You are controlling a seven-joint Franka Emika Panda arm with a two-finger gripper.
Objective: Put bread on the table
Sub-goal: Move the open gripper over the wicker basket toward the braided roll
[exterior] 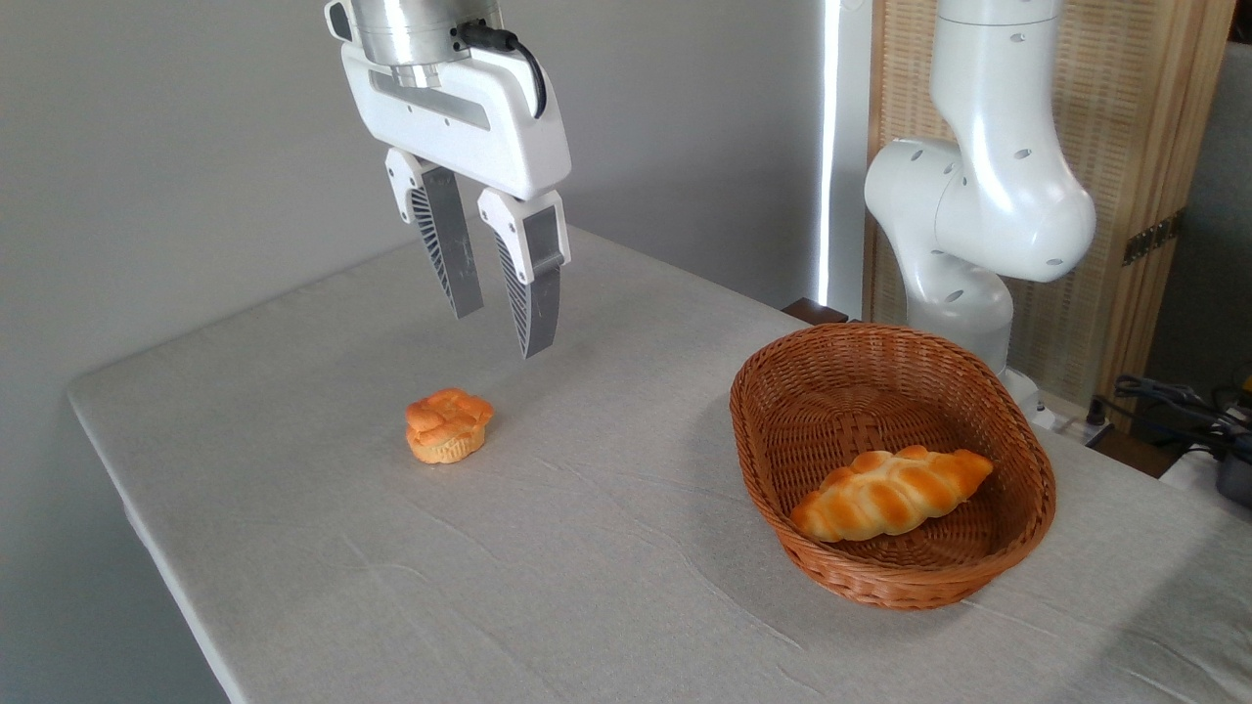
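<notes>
The bread [892, 494], a long braided golden-orange loaf, lies inside a brown wicker basket [773, 372] on the right side of the table [587, 548], which is covered by a light grey cloth. My gripper [504, 330] hangs in the air well to the left of the basket, above the table and a little up and right of a small knotted bun. Its two ribbed fingers point downward with a gap between them and nothing held.
A small round knotted bun [448, 424] sits on the cloth at left centre. The robot's white arm base [963, 230] stands behind the basket. Cables [1174, 401] lie off the table's far right. The table's left edge drops off near the bun.
</notes>
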